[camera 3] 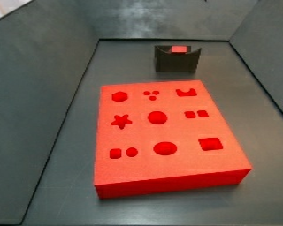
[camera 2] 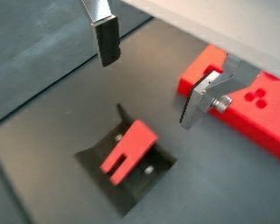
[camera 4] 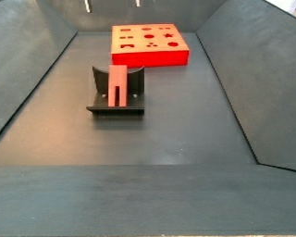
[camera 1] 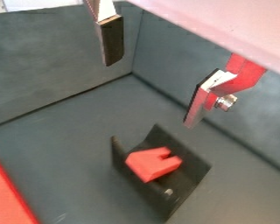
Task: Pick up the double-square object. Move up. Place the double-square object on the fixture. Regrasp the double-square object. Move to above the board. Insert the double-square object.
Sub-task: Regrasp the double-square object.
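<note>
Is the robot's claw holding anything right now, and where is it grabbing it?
Nothing. The gripper hangs open above the fixture, and the double-square object leans in the fixture's notch, clear of both fingers.

The board [camera 3: 168, 132] is showing bright red in the centre of a side view, its shaped holes reading as darker red. The double-square object [camera 4: 118, 85] is glowing pinkish red, left of centre. Under it the fixture [camera 4: 136, 96] is looking dark grey, nearly black. The gripper [camera 2: 154, 74], mid-frame in a wrist view, is showing silver fingers [camera 2: 104, 16] with dark pads. The floor [camera 4: 176, 130] is staying dull charcoal grey.
</note>
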